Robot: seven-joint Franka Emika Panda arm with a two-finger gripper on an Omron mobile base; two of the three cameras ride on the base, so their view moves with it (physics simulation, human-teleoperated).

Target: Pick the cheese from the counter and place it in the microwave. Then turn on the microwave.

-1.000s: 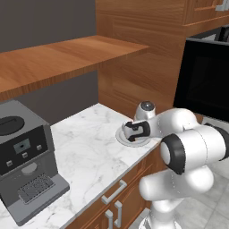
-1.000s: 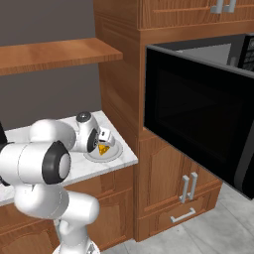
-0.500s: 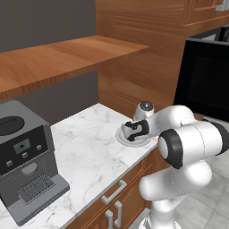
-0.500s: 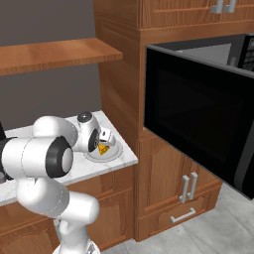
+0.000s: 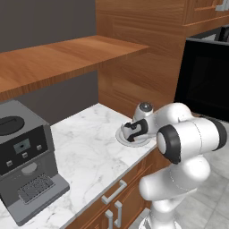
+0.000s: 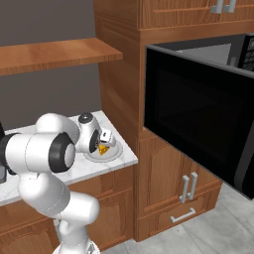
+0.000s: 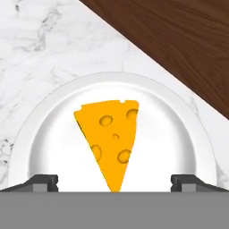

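Leftmost in the left base view: black and grey coffee machine (image 5: 27, 163), standing on the white marble table (image 5: 85, 152), under the brown wooden shelf (image 5: 53, 60). Below the table edge: wooden drawers with silver handles (image 5: 115, 192).

Further right on the table, near the wooden side wall (image 5: 138, 58): round white plate (image 5: 127, 139), lying flat close to the front edge. Directly above the plate: tool (image 5: 132, 130), pointed down at it, carried by the white arm (image 5: 188, 138) bent across from the right.

Rightmost in the same view: microwave (image 5: 206, 76), black, built into the wooden cabinet column.

Right base view, left to right: arm (image 6: 44, 149), then tool (image 6: 102, 140) over the plate (image 6: 115, 152), with the cheese (image 6: 103, 149) visible as a small orange-yellow wedge on the plate under the tool. Then the wooden column, then the microwave (image 6: 198, 124), dark glass door (image 6: 193, 119) swung toward the camera. Below it: cabinet doors with silver handles (image 6: 187, 187).

Hand view: plate (image 7: 49, 129) centred on the marble table (image 7: 40, 53), dark wood (image 7: 179, 40) at upper right. Cheese (image 7: 112, 138) lying flat in the middle of the plate, narrow point toward the bottom edge, holes on top. Fingertips (image 7: 42, 181) spread wide at lower left and lower right, apart from the cheese on both sides, pinching nothing.
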